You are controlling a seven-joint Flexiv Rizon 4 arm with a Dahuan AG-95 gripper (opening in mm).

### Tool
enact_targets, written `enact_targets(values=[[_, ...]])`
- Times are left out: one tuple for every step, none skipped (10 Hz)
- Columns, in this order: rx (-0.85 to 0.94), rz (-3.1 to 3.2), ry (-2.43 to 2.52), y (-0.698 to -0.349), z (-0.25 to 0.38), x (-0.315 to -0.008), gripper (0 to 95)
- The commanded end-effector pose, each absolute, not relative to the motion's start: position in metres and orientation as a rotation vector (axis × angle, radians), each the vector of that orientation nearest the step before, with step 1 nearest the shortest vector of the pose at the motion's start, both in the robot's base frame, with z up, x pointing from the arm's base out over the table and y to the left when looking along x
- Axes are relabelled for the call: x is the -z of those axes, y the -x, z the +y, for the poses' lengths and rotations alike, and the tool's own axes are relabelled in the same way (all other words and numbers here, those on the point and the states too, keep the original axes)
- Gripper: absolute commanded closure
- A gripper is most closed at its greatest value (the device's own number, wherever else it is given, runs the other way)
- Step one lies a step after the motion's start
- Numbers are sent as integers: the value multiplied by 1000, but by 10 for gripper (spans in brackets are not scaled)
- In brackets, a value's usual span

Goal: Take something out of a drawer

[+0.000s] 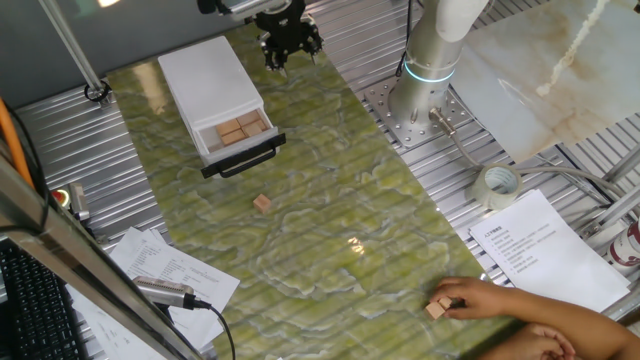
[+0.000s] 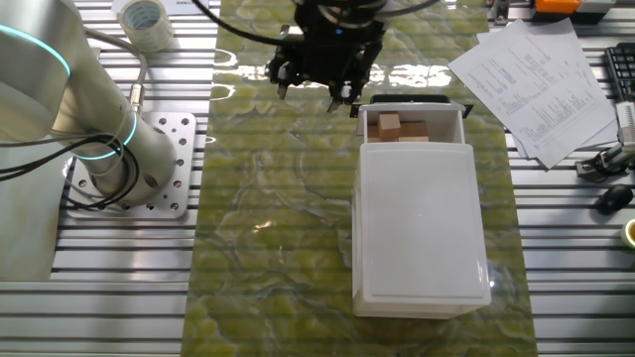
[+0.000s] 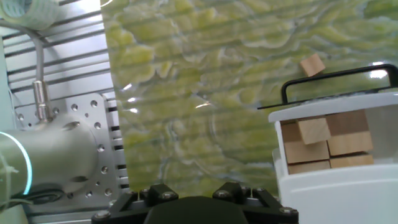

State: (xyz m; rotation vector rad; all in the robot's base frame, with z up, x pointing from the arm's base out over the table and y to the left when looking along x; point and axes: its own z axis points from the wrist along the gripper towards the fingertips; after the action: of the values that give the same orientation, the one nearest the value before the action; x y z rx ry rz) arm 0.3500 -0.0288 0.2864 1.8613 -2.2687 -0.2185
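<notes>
The white box [image 1: 205, 70] stands at the far left of the green mat. Its drawer [image 1: 243, 149] is pulled out, black handle [image 1: 245, 160] toward the front. Several light-tan wooden blocks [image 1: 240, 128] lie inside; the other fixed view shows these blocks [image 2: 389, 124], and in the hand view they are at the right [image 3: 323, 140]. One loose block [image 1: 262, 202] lies on the mat in front of the handle. My gripper [image 1: 288, 55] hangs above the mat beside the box, apart from the drawer, open and holding nothing. The hand view shows only its base, not the fingertips.
A person's hand [image 1: 500, 300] rests at the mat's near right edge on another block [image 1: 437, 308]. My arm's base [image 1: 425, 75] is bolted right of the mat. A tape roll [image 1: 497, 185] and papers [image 1: 545, 245] lie to the right, more papers [image 1: 165, 270] at the left.
</notes>
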Motion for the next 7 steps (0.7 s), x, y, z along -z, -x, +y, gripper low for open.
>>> enact_targets(values=[[217,-2304,-1827,-349,-29,-286,380],[223,-2295,-1842,-349,-29,-286,380],[221,-2312,-1826,-349,-29,-286,380],[218,-2315,-1823,-349,-29,-286,380],[220,-2313,-1825,-349,-29,-286,380],[227,-2304,-1840,-349,-29,-286,380],[238,-2297,-1855,-349,-29,-286,380]])
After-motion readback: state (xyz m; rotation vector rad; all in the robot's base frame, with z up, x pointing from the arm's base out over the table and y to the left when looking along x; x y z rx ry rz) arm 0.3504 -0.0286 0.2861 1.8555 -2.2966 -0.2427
